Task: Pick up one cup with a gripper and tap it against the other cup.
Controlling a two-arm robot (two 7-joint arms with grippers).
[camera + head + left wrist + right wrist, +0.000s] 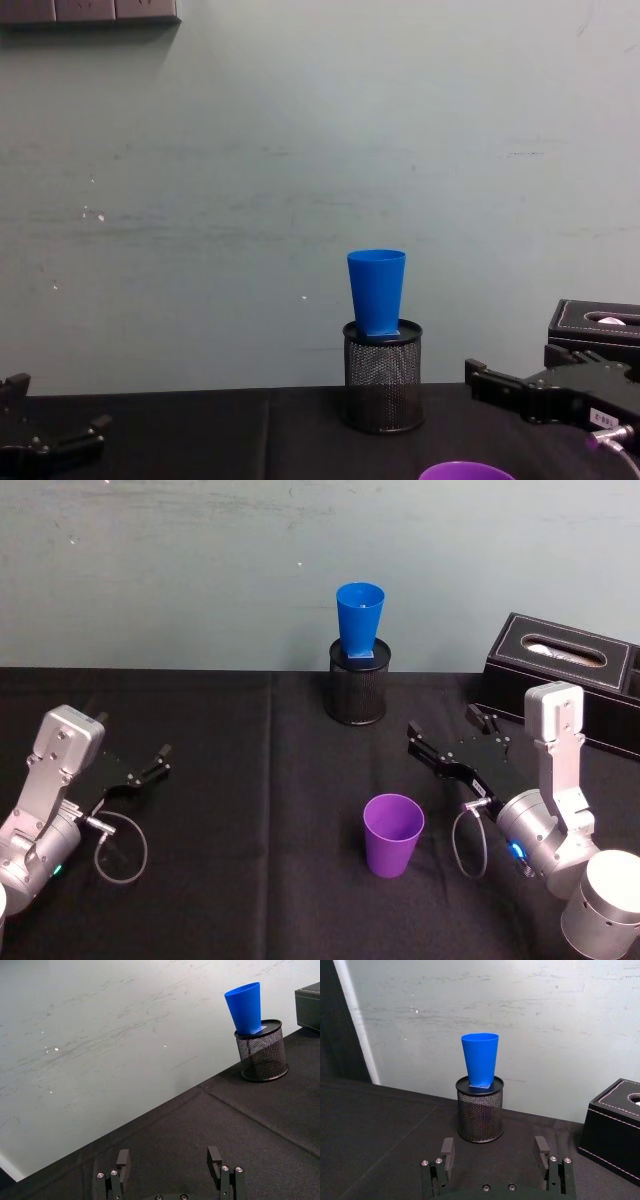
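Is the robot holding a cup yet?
No, nothing is held. Both the left gripper and right gripper are open, and the purple cup stands alone on the table.

The head view looks down from high up onto the black table. The chest view sits low and looks straight across at the wall. Each wrist view looks forward over its own fingers. All four see the blue cup on the black mesh holder at the back.
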